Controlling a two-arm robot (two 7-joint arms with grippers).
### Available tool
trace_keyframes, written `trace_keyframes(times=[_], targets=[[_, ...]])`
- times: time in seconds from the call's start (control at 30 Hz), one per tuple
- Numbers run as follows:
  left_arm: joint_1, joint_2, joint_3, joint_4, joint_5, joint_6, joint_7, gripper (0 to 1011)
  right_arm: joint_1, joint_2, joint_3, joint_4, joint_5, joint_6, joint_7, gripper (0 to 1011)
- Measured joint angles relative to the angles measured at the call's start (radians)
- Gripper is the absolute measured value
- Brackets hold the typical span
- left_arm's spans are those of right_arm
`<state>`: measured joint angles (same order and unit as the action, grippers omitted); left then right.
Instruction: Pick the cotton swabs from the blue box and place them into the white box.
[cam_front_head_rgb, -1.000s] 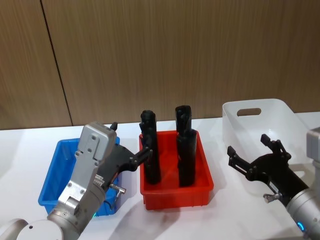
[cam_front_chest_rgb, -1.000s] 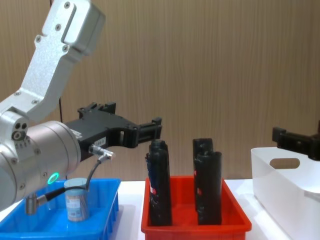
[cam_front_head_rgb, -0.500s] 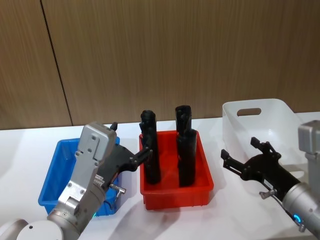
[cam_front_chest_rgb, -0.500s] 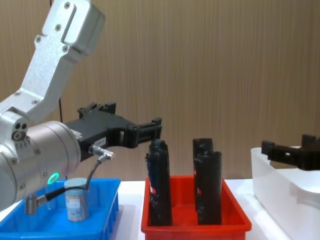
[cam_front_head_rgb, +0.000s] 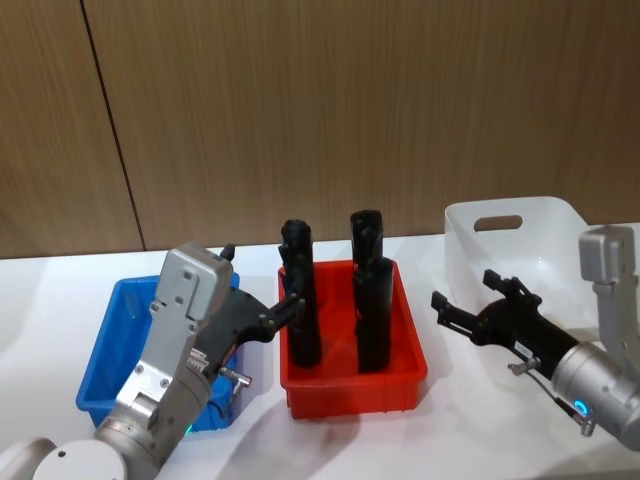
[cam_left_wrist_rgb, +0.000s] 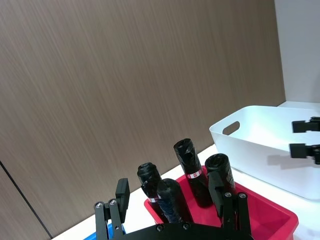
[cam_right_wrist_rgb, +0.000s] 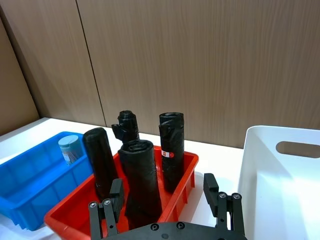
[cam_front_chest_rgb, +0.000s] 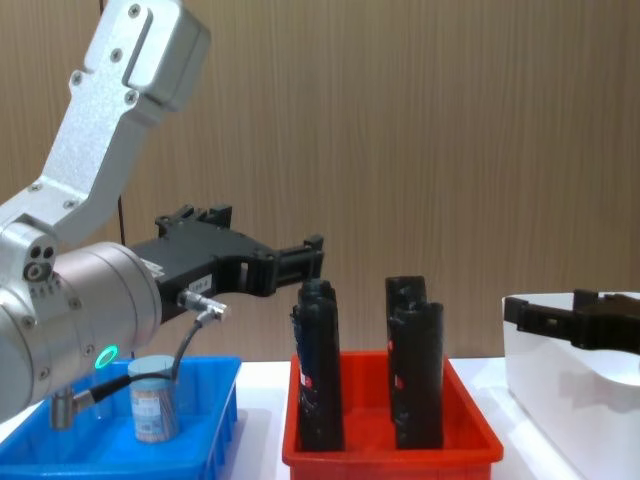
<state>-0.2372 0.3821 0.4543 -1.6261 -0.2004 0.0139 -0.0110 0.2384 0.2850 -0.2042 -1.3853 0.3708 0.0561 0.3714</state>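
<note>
The left arm is bent, its silver forearm rising on the robot's left. The left gripper (cam_front_head_rgb: 284, 306) points forward and rightward, level, fingers (cam_left_wrist_rgb: 121, 192) spread apart. The right arm enters low from the right. The right gripper (cam_front_head_rgb: 466, 292) points leftward, fingers (cam_right_wrist_rgb: 209, 185) spread apart.

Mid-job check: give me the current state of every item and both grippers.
cotton swabs: one tub, upright, lid on, in the blue box
blue box: flat on the table, holding the tub
white box: upright, top open
black cylinders: four, standing in the red tray
red tray: between the two boxes
left gripper: open, above the blue box
right gripper: open, beside the white box
</note>
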Motion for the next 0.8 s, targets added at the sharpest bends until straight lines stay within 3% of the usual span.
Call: trace_keyframes(times=[0.4, 0.8], targets=[[0.0, 0.0, 0.0, 0.0, 0.0, 0.0, 0.0, 1003, 0.128, -0.04, -0.006, 0.211, 0.022, -0.056, 0.1, 1001], [0.0, 0.0, 0.0, 0.0, 0.0, 0.0, 0.0, 1003, 0.191, -0.062, -0.016, 0.346, 0.022, -0.116, 0.168, 1001]])
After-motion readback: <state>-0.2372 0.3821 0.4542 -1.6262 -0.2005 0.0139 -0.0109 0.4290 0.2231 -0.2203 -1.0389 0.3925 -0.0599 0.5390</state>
